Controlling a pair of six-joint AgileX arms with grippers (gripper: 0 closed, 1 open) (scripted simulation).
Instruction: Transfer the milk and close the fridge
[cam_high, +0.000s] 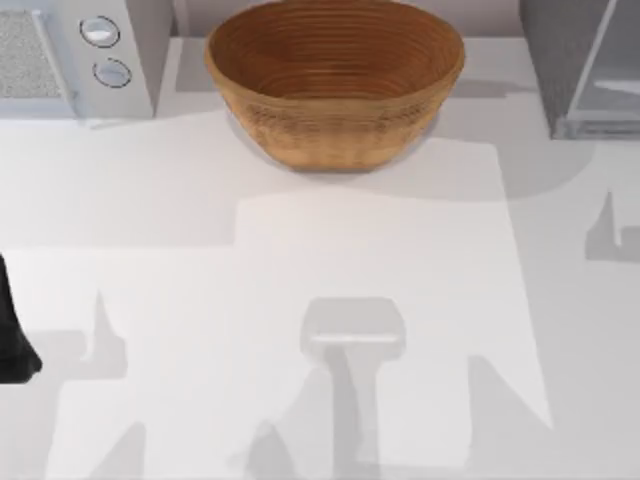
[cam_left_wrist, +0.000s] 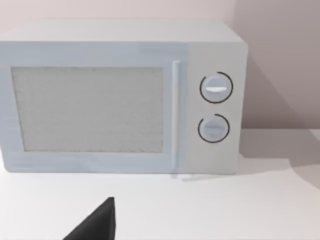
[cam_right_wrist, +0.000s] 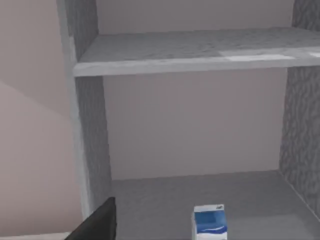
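Right gripper: one dark finger (cam_right_wrist: 97, 222) shows in the right wrist view, facing the open fridge; I cannot tell how wide the jaws stand, nor whether they hold anything.
Left gripper: a dark finger (cam_left_wrist: 97, 222) faces the microwave; the arm sits at the table's left edge; opening cannot be told.
Milk (cam_right_wrist: 210, 222): small carton, blue top, upright on the fridge's lower floor.
Fridge (cam_right_wrist: 90, 145): speckled grey walls, a shelf (cam_right_wrist: 185, 52) above the carton, open room around it; far right of the table, door (cam_high: 605, 60) open.
Woven bowl (cam_high: 335, 80): far middle of the table.
Microwave (cam_left_wrist: 120, 97): far left, two round knobs.
Table (cam_high: 320, 290): white.
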